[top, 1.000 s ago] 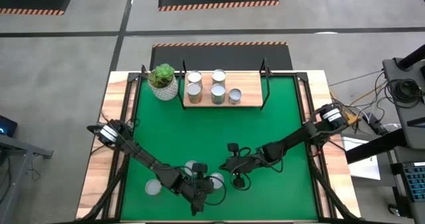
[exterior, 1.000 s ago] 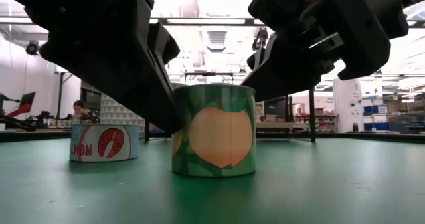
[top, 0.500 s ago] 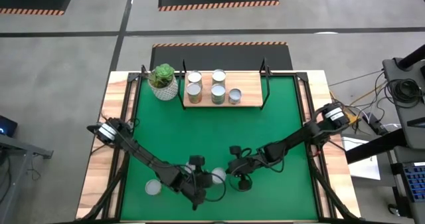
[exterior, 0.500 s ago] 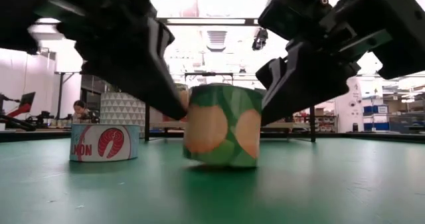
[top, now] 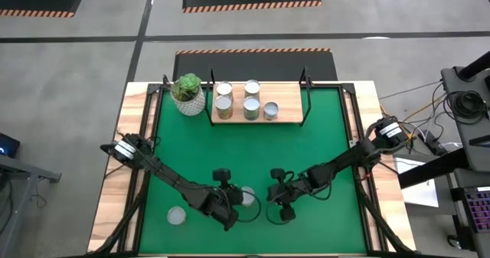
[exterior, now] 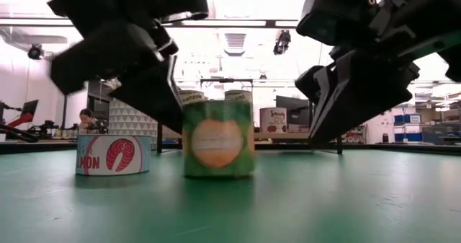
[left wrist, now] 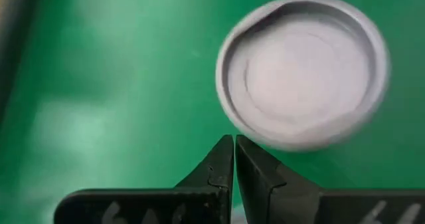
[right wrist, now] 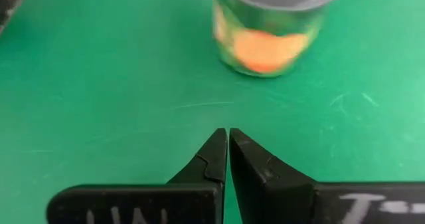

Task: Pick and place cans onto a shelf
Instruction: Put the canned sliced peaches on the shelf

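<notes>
The green-and-orange can (exterior: 218, 139) is taken as the landmark: it is seen upright on the green mat (top: 306, 151) in the low view, where its label is shown, while only its pale round top (top: 245, 195) is given by the high view. The left gripper (top: 227, 192) is placed just beside that can, and in the left wrist view its fingers (left wrist: 234, 159) are seen pressed together on nothing, their tips close by the can's rim (left wrist: 304, 71). The right gripper (top: 277, 193) is held on the can's other side, a little apart, with its fingers (right wrist: 228, 151) likewise closed and empty. A low salmon can (exterior: 113, 154) is shown beside the landmark in the low view. Well beyond the can, the shelf (top: 260, 117) with five cans (top: 249, 101) is seen from above, next to a potted plant (top: 187, 93).
</notes>
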Tool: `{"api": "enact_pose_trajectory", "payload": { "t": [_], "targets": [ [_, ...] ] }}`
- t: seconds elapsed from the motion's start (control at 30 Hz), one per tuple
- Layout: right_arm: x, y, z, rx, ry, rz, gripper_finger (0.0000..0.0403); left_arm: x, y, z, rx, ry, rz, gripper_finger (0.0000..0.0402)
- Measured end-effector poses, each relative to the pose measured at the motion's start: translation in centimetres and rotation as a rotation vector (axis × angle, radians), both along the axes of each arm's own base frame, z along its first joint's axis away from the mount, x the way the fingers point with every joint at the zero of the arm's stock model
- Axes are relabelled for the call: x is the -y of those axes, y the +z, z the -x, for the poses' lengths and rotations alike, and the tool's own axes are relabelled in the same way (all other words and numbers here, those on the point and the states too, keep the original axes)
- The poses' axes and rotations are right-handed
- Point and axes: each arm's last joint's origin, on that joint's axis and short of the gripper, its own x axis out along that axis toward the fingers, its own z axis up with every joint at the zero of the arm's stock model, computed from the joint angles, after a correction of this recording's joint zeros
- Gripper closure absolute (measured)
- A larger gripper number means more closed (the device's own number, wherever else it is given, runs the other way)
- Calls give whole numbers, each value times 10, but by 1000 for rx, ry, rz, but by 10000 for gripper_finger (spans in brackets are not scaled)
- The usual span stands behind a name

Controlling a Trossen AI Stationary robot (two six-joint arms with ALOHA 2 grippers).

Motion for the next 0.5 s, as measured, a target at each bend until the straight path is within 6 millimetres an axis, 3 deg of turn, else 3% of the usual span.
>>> {"api": "enact_pose_trajectory", "payload": {
  "t": [0.17,0.5],
  "targets": [
    [5,2,-2,52,-78,99,394,12,0,4,-18,-50,93,402],
    [4,4,-5,83,-48,58,394,20,2,3,36,-32,156,402]
  ]
}}
